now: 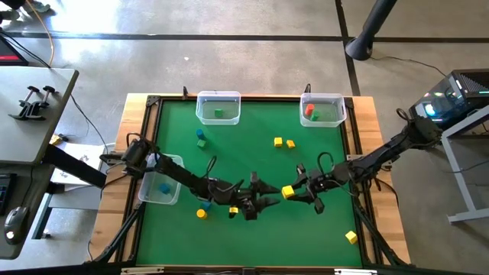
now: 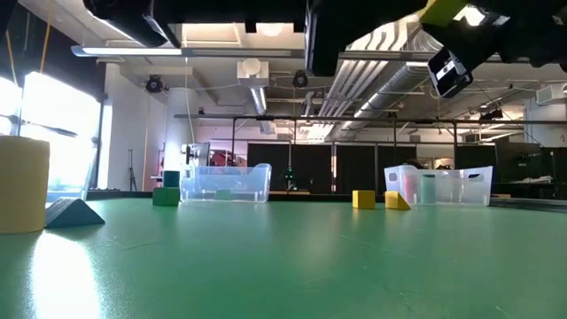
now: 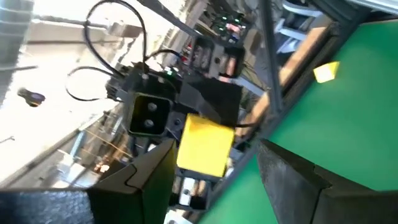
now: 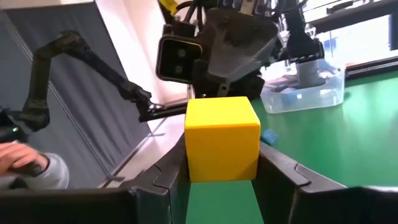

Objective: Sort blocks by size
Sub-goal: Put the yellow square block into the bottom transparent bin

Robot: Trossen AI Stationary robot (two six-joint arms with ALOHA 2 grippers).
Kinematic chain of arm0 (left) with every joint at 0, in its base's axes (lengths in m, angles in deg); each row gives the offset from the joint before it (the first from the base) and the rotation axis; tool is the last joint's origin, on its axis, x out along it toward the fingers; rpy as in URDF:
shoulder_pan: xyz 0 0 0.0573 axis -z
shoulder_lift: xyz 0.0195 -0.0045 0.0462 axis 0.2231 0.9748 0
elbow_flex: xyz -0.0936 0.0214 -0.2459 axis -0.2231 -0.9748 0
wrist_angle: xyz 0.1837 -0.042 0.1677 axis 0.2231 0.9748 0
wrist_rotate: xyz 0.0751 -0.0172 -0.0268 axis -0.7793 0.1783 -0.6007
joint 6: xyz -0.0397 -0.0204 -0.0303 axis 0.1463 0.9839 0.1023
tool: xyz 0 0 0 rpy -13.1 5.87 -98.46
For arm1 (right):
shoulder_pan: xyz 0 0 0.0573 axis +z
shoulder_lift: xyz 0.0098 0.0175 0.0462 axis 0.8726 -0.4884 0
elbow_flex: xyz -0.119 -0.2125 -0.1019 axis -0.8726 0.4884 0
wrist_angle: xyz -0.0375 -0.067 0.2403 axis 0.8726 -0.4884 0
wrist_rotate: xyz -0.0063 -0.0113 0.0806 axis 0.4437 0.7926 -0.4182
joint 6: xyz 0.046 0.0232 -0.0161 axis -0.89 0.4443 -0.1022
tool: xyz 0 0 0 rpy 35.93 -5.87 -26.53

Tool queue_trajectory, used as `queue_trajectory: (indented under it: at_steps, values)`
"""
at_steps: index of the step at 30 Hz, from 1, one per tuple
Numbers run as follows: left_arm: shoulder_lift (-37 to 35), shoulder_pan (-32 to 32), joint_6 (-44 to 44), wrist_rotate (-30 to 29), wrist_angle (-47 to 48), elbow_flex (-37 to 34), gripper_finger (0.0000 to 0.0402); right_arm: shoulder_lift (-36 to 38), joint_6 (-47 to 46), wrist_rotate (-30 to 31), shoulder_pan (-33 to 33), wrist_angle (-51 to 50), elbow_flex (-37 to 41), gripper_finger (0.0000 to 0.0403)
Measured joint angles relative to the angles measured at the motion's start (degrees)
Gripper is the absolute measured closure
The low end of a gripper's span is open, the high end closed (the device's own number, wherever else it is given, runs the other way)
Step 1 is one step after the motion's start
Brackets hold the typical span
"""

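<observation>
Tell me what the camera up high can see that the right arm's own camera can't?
Only the high view shows the whole green table, the bin with a green block, the bin with a red block, and loose yellow blocks like the one near the corner.

Only the right wrist view shows a person's hand beyond the table, and the yellow cube's flat face up close.

Both show the right gripper shut on the yellow cube, with the left gripper open facing it, and the clear bin behind.
</observation>
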Motion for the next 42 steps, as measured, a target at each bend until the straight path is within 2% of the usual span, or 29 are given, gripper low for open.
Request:
queue_trajectory:
  at_steps: [4, 8, 13, 19, 23, 27, 31, 37, 42]
  values:
    - [0.43, -0.36, -1.58, -0.06, 0.06, 1.14, 0.0191, 0.0, 0.22, 0.03, 0.0, 0.85, -0.07, 0.0269]
    - [3.3, -0.49, -3.91, -0.47, 0.05, 5.56, 0.0191, 0.0, 0.32, -0.14, 0.0, 1.93, -0.12, 0.0268]
    - [7.95, -0.49, -8.08, -5.05, 0.29, 11.11, 0.0191, 0.0, 0.02, -0.25, 0.04, 1.58, -0.13, 0.0268]
    - [9.25, -0.69, -5.99, -9.12, 0.57, 13.03, 0.0193, 0.0, 0.21, -0.39, 0.07, 1.16, -0.13, 0.0268]
    - [9.25, -0.73, -4.58, -9.45, 0.55, 13.05, 0.0211, 0.02, 0.22, -0.38, 0.07, 0.87, -0.13, 0.0268]
    - [9.25, -0.69, -4.31, -9.36, 1.56, 13.05, 0.0254, 0.02, 0.38, -0.4, 0.07, 0.42, -0.13, 0.0263]
    - [9.25, 0.09, -2.96, -9.43, 2.04, 13.05, 0.0296, 0.02, -0.69, -0.49, 0.09, -0.29, -0.13, 0.0243]
    - [8.91, 1.75, -1.59, -11.54, 3.7, 13.03, 0.0296, 0.04, -2.63, -0.4, 0.12, -2.65, -0.13, 0.0193]
    - [6.78, 3.16, -0.22, -18.98, 8.91, 13.0, 0.0296, 0.04, -2.58, 2.2, 0.04, -4.7, -0.13, 0.0159]
